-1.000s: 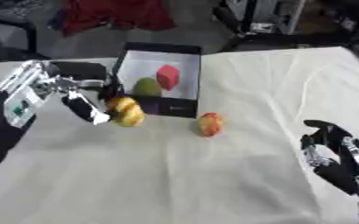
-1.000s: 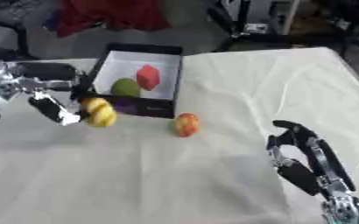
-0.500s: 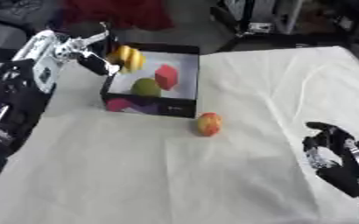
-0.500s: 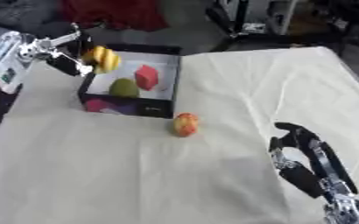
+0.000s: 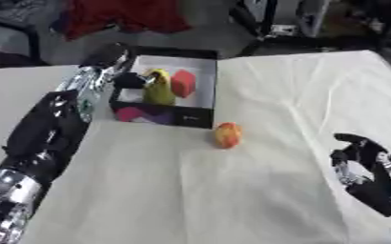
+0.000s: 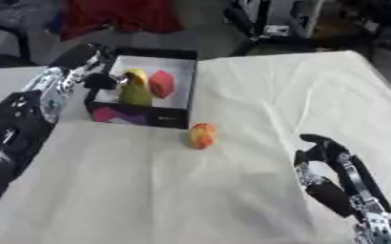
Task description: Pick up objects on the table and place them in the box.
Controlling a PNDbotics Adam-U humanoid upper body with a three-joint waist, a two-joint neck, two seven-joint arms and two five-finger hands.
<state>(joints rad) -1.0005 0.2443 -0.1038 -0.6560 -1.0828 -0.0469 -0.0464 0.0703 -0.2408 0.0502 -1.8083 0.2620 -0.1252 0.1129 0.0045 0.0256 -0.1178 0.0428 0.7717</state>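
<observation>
Left hand (image 5: 130, 80) reaches into the black box (image 5: 200, 90), opened and letting go of a yellow fruit (image 5: 156, 76) it is depositing. Right hand (image 5: 367, 167) rests open, empty; an orange fruit (image 5: 226, 135) remains on the table (image 5: 257, 190).

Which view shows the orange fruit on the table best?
The right eye view: the orange fruit lies nearer the picture's middle, on the cloth in front of the box. The left eye view shows it equally whole, only shifted right.
</observation>
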